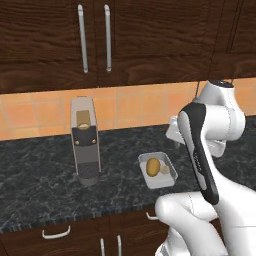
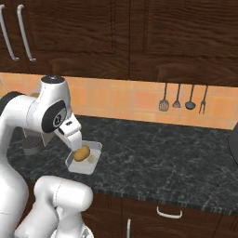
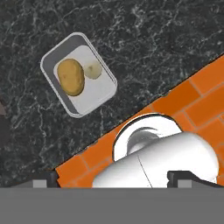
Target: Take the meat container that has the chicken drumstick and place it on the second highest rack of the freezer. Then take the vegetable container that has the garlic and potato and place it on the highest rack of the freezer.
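Dark wooden cupboards hang high on the wall, and they have long silver handles. Under them runs an orange tile wall. Below that lies a big black stone counter with white specks in it. More dark cupboard doors sit under the counter.

The white robot arm bends up in front of the counter. Its gripper shows in the hand view, up above the counter and looking down on it. Two small dark finger tips stand far apart at the bottom of that view, with nothing between them.

A tall grey coffee machine stands on the counter, near the tile wall.

The vegetable container is a small grey tray lying flat on the counter, near the front edge and to the right of the coffee machine. The potato lies inside it. The garlic lies in the tray too, just beside the potato.

Four dark cooking tools hang in a row on the tile wall, far off to the right.
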